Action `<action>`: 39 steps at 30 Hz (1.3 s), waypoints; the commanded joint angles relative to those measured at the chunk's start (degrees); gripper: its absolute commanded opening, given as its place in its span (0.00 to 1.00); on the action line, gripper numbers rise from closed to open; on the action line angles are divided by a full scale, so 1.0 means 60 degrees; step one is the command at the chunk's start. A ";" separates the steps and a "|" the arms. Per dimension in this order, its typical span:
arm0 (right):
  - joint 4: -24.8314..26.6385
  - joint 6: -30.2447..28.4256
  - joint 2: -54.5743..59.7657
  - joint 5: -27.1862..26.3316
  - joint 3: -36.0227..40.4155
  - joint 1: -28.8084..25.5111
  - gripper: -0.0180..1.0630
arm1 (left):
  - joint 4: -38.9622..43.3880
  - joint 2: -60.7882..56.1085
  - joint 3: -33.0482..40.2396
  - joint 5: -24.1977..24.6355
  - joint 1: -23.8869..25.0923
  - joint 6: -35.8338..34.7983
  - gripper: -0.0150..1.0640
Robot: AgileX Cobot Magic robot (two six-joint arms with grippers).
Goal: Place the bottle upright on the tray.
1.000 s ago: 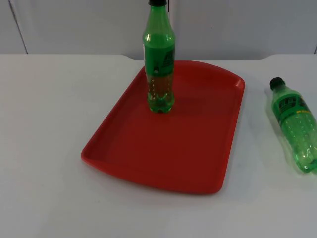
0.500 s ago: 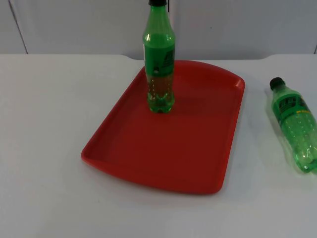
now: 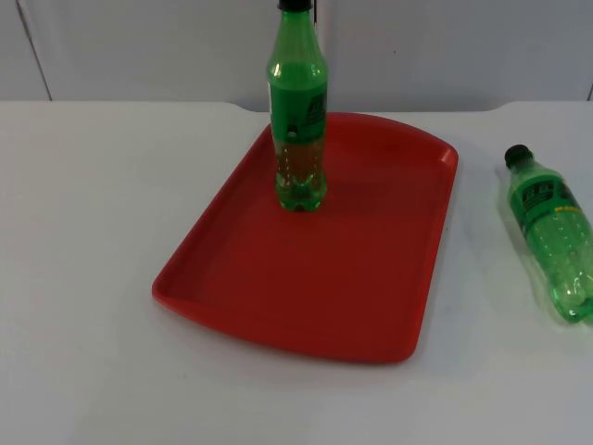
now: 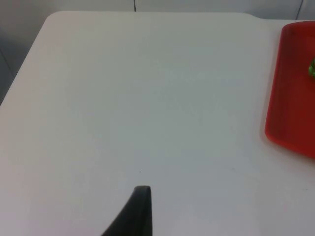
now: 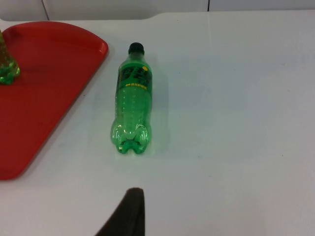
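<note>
Lying bottle just ahead of right tool, grip state unclear.

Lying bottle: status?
Lying green bottle on table, right of red tray. Right tool's fingertip short of it. Second bottle upright on tray.

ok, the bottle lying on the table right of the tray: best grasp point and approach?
Take the lying bottle across its labelled mid-body, from above, fingers straddling its sides. It lies flat on the white table with bare space both sides, cap toward the wall. The right tool sits just behind its base, so probably use that one.
</note>
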 commanded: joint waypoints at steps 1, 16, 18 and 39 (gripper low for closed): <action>0.0008 -0.0011 -0.0026 -0.0060 0.0021 -0.0083 0.99 | -0.0095 -0.0033 0.0045 0.0025 -0.0067 0.0024 0.99; 0.0030 -0.0011 0.0565 -0.0155 -0.0327 -0.0083 0.99 | -0.0095 -0.0033 0.0045 0.0025 -0.0067 0.0024 0.99; 0.0030 -0.0011 0.0928 -0.0199 -0.0490 -0.0083 0.99 | -0.0095 -0.0033 0.0045 0.0025 -0.0067 0.0024 0.99; 0.0477 -0.0011 0.9716 -0.1569 -0.5066 -0.0058 0.96 | -0.0095 -0.0033 0.0045 0.0025 -0.0067 0.0024 0.99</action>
